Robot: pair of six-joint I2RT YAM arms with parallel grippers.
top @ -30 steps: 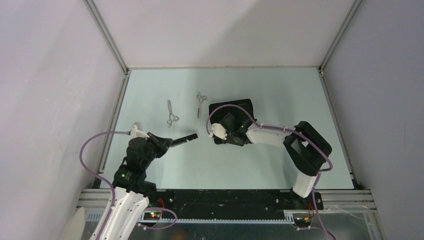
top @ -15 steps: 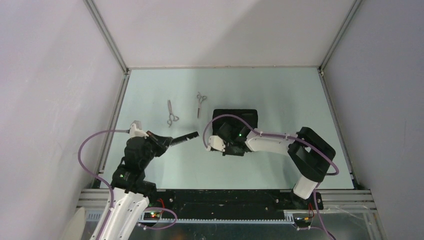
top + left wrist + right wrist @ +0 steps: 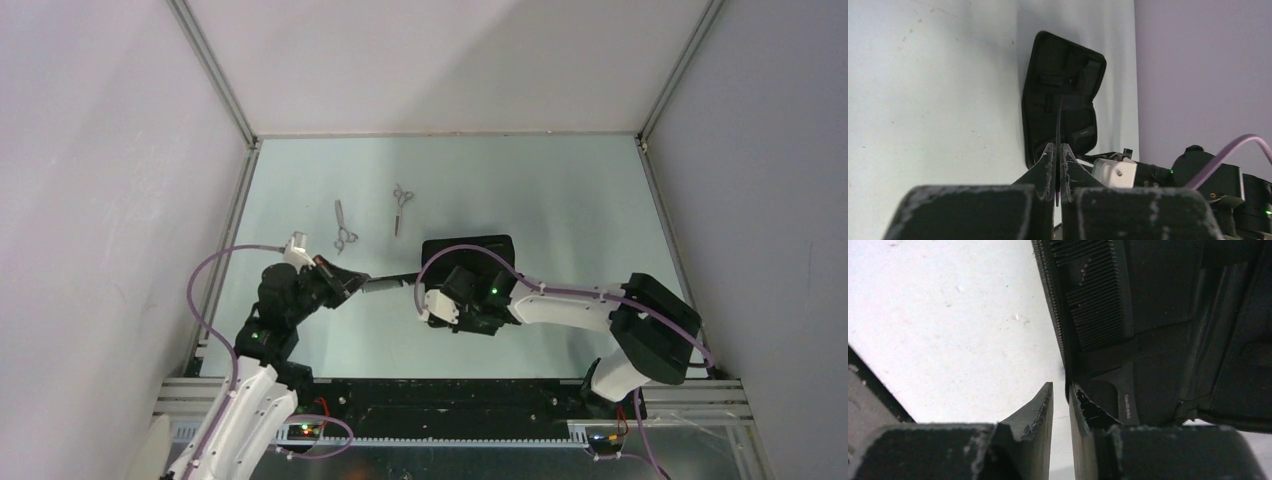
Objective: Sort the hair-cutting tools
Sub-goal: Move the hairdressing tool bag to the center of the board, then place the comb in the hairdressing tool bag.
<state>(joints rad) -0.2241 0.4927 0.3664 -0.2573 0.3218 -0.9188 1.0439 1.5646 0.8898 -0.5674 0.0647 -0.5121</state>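
Note:
My left gripper (image 3: 356, 284) is shut on the narrow black comb (image 3: 392, 281), held off the table with its free end pointing right at the open black pouch (image 3: 470, 252). In the left wrist view the comb (image 3: 1058, 120) stands edge-on between my shut fingers (image 3: 1047, 165), in front of the pouch (image 3: 1063, 75). My right gripper (image 3: 448, 288) is closed to a narrow gap on the pouch's near right corner. Comb teeth (image 3: 1093, 300) lie over the pouch (image 3: 1198, 340). Two silver scissors (image 3: 343, 228) (image 3: 400, 204) lie on the table at the back left.
The table (image 3: 560, 190) is pale green, with grey walls and metal rails around it. The right arm (image 3: 580, 300) stretches across the front right. Its white wrist block (image 3: 1114, 172) shows just right of my left fingers.
My left gripper carried the comb right, up to the pouch. My right gripper moved toward the front, and the pouch came with it and turned squarer to the table.

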